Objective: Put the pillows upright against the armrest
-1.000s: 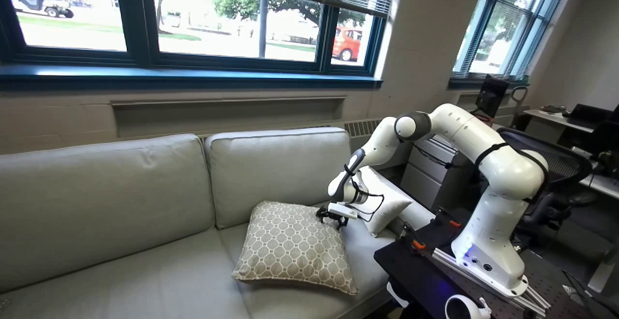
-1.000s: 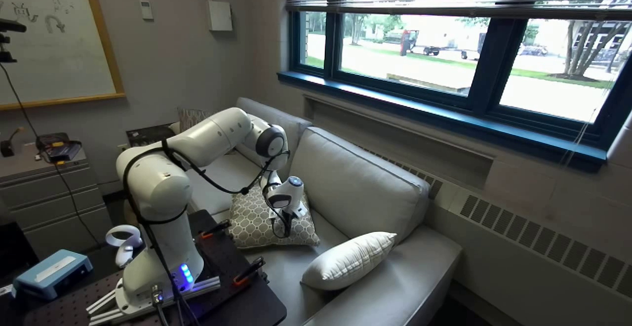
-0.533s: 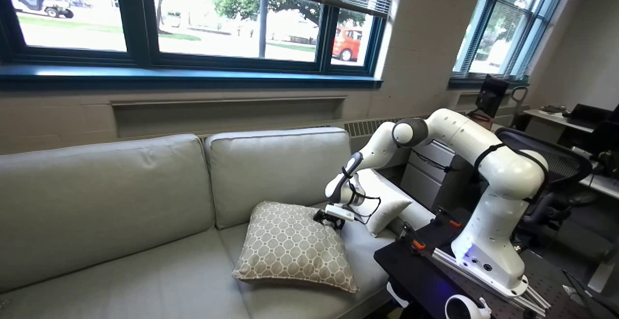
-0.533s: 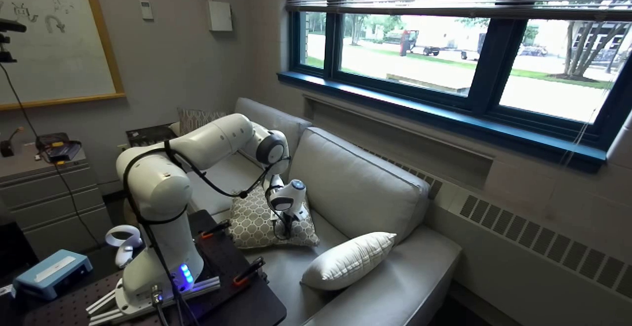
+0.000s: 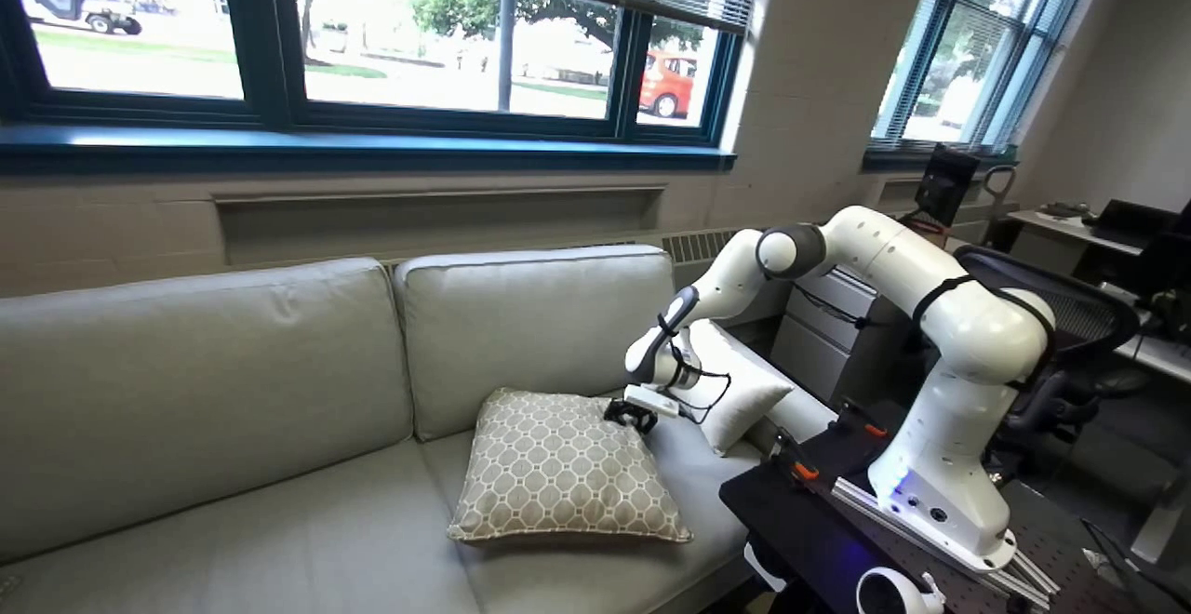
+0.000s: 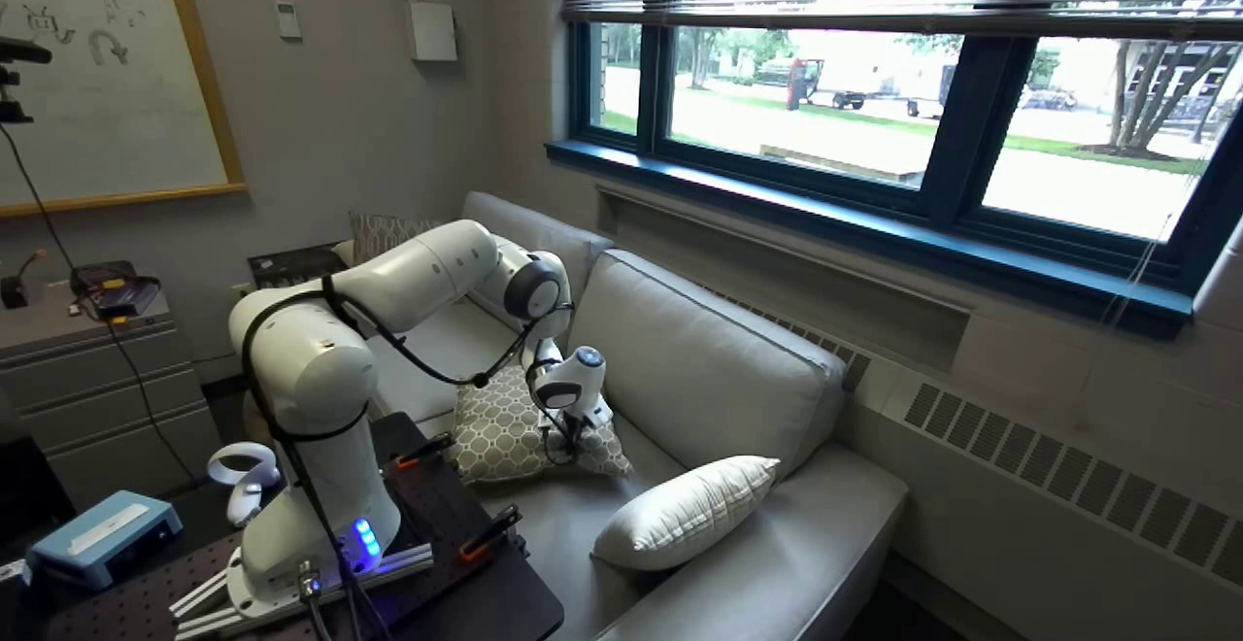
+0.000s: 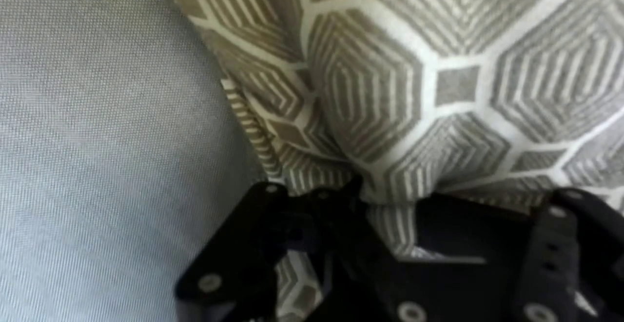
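In an exterior view the lower edge cuts off the near end of the armrest [image 6: 816, 544]. Just beside it, on the seat [image 5: 698, 484], the cream-white throw pillow [image 6: 685, 515] tilts; whether the two touch is hard to tell. Farther from the armrest, past a strip of seat, the tan lattice-patterned throw pillow [image 5: 563, 470] lies nearly flat; its pale lines frame octagons of nested stripes. The gripper [image 7: 390, 210] is clamped on cloth at the side facing the armrest, a fold pinched between its fingers [image 7: 339, 222], which are blurred and cut off below in the wrist view and hard to make out in both exterior views. Well apart from the armrest, at the far end of the couch [image 5: 307, 372], another patterned pillow [image 6: 379, 233] is partly hidden behind the robot arm [image 6: 413, 272].
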You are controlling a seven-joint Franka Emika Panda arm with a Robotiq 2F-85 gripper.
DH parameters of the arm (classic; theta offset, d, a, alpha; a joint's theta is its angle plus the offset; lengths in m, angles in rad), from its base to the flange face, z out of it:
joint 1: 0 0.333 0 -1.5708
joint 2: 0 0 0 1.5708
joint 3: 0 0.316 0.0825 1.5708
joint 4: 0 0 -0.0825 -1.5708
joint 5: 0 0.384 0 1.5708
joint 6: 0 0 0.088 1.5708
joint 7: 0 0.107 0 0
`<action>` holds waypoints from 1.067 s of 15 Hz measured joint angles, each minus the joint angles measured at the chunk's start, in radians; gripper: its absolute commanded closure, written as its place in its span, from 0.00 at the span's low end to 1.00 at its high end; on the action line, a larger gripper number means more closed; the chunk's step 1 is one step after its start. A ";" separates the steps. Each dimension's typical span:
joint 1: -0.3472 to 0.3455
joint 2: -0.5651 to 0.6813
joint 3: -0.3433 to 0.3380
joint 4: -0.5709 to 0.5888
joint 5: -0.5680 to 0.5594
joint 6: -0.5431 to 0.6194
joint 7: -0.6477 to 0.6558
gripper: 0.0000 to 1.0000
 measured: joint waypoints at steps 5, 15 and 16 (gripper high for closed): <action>0.001 -0.074 0.043 -0.060 -0.007 0.182 -0.003 0.88; -0.002 -0.429 0.120 -0.278 -0.028 0.486 0.001 0.90; -0.010 -0.461 0.120 -0.283 -0.028 0.484 0.002 0.92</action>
